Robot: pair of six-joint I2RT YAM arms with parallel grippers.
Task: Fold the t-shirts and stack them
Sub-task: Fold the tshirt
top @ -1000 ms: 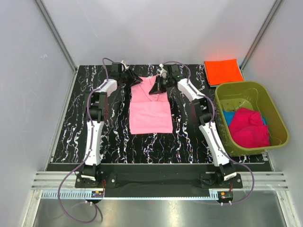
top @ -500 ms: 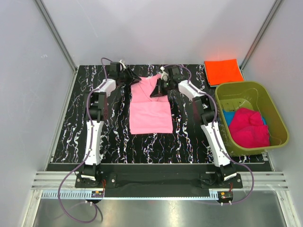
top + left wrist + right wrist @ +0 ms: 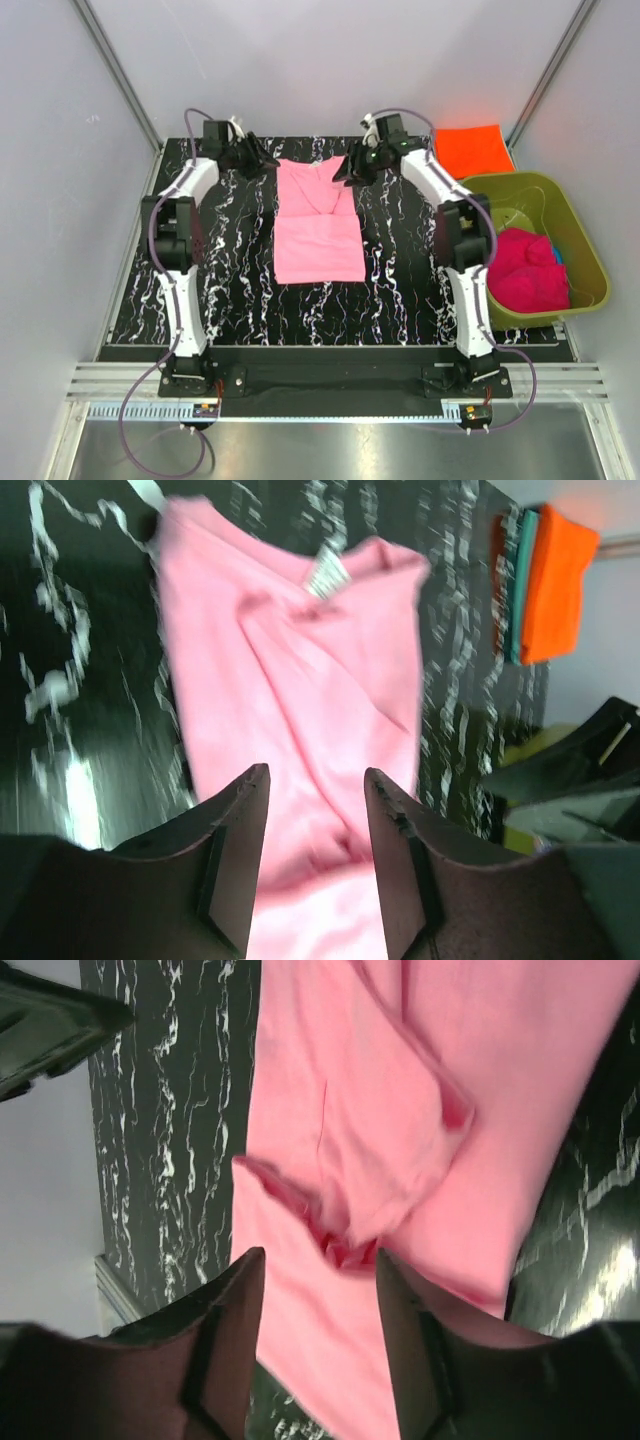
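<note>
We see left gripper (image 3: 315, 777), right gripper (image 3: 320, 1257) released, empty; light pink t-shirt (image 3: 318, 225) part-folded below fingertips, likely laid for next fold

Light pink t-shirt (image 3: 318, 222) lies flat at centre frame, long axis running up-down and partly folded. Its lower half is a smooth, tidy rectangle; its upper half is narrower, with sleeves turned inward and a few creases and bunched folds. In the left wrist view (image 3: 300, 690) the collar faces the top of frame and a white neck tag shows. Orange t-shirt (image 3: 472, 150) sits upper right, folded into a flat square. Magenta t-shirt (image 3: 527, 270) is crumpled and unfolded, heaped in the olive tub (image 3: 510, 180) at right. Blue t-shirt (image 3: 556, 252) is only a sliver under the magenta.
</note>
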